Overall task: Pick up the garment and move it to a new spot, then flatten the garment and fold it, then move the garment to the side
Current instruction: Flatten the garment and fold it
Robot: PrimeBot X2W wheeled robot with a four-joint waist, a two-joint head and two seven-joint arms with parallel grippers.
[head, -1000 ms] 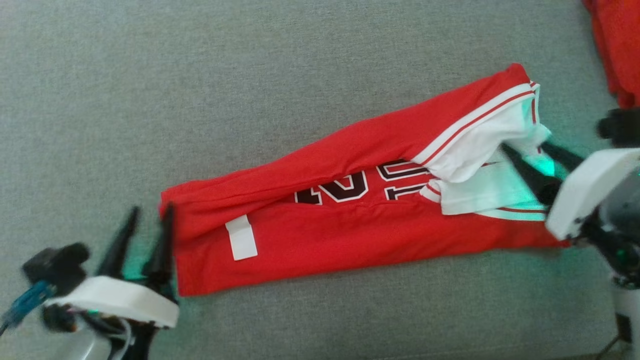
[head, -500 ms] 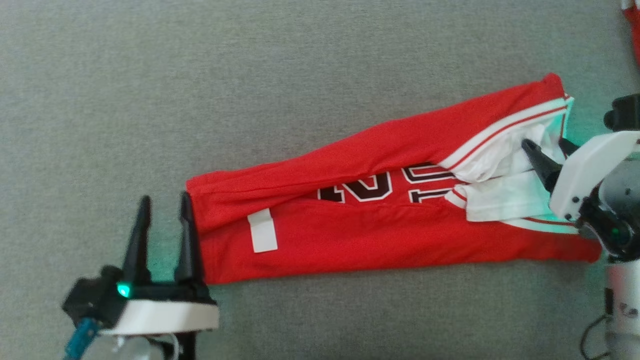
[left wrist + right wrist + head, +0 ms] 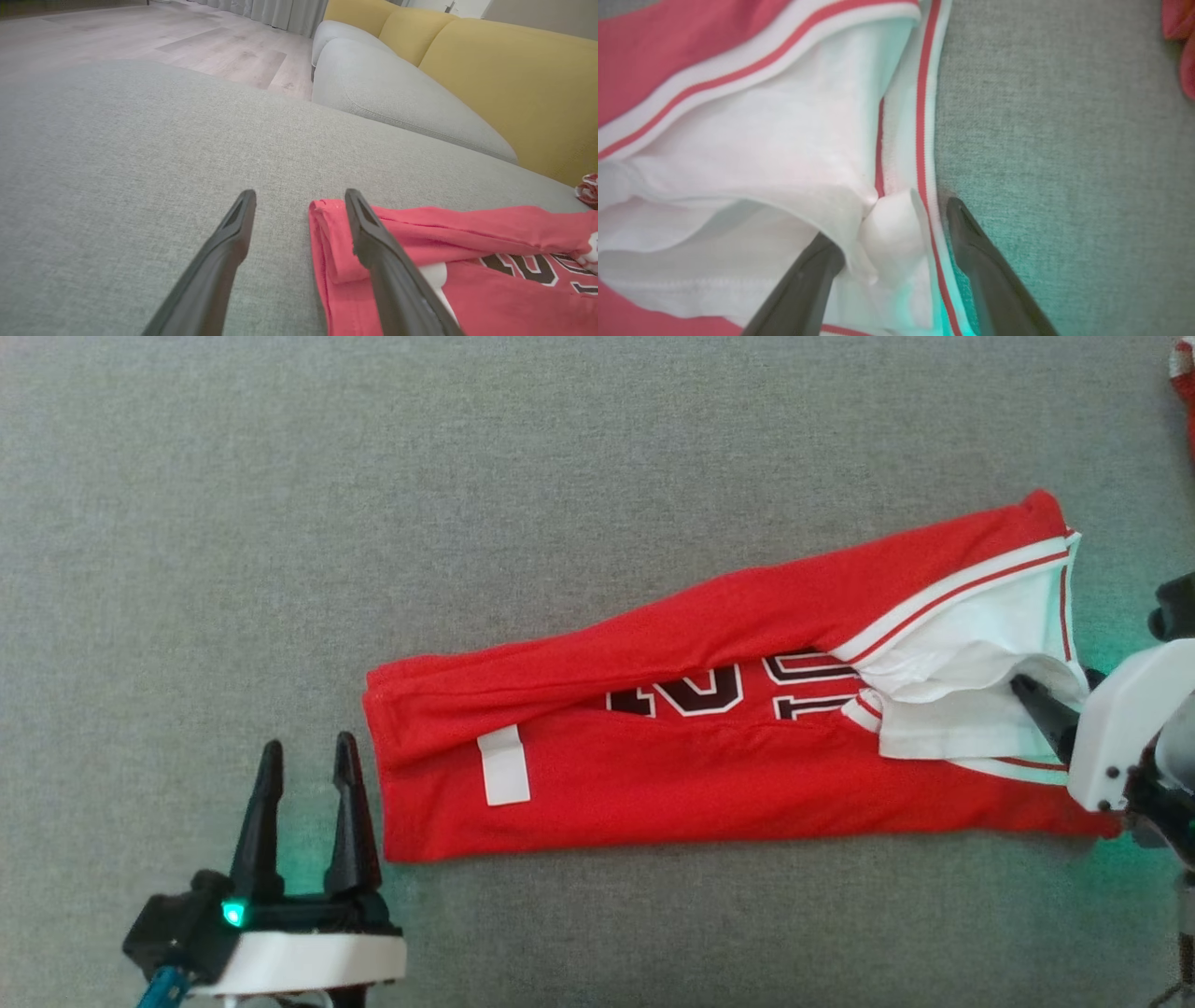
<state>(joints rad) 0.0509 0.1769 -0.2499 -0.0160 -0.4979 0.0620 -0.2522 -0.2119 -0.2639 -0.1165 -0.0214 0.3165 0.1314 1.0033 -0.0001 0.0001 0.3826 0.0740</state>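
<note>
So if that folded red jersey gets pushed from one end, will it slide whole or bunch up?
Probably bunches: the jersey is thin, creased cloth. Lifted by one end it would likely droop, loose white layers spilling. The woven grey cushion looks grippy.

Bare cushion (image 3: 467,476) lies open between and outside the left gripper's (image 3: 308,744) fingers, the garment's (image 3: 653,784) edge flanking one, while a white fold (image 3: 896,242) fills the right gripper's (image 3: 892,219) gap.

Jersey (image 3: 709,747) lies folded lengthwise on sofa seat (image 3: 467,476), running left to right. Left pincer (image 3: 309,743) sits just beside its left end, not touching. Right pincer (image 3: 891,219) is at its right end, one finger under the hem fold, the other just outside the edge. Another garment (image 3: 1184,373) lies far right, behind.
</note>
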